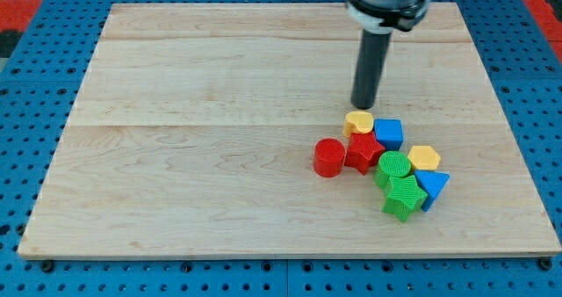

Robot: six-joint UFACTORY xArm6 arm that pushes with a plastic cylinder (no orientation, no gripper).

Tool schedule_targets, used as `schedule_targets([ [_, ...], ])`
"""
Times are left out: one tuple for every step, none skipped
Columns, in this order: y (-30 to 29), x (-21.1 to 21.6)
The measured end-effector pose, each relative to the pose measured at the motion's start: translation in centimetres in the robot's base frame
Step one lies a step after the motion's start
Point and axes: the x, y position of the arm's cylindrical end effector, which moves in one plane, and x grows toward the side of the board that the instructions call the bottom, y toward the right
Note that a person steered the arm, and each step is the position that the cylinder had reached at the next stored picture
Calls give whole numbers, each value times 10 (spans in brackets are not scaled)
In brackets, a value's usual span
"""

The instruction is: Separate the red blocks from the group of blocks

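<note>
red cyl [328, 157]: view's left edge of group, touching red star [363, 152]
red star: wedged betw cyl, yellow heart [358, 121], blue cube [389, 133], green cyl [393, 167]
my tip [363, 106]: just above heart; reds lie below it, twd view's bottom-left
jaws: none, I run a bare rod
surface: ribbed plastic blocks, smooth wood board [176, 156]

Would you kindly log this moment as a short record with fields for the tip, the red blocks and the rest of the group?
tip: my tip just above the yellow heart, toward the view's top
red blocks: red cylinder at the group's left edge; red star beside it
other blocks: blue cube, yellow hexagon, green cylinder, green star, blue triangle
surface: wooden board
</note>
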Motion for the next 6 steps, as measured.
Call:
schedule_targets([
  [67,2],
  [97,28],
  [67,59],
  [24,81],
  [5,95],
  [-40,86],
])
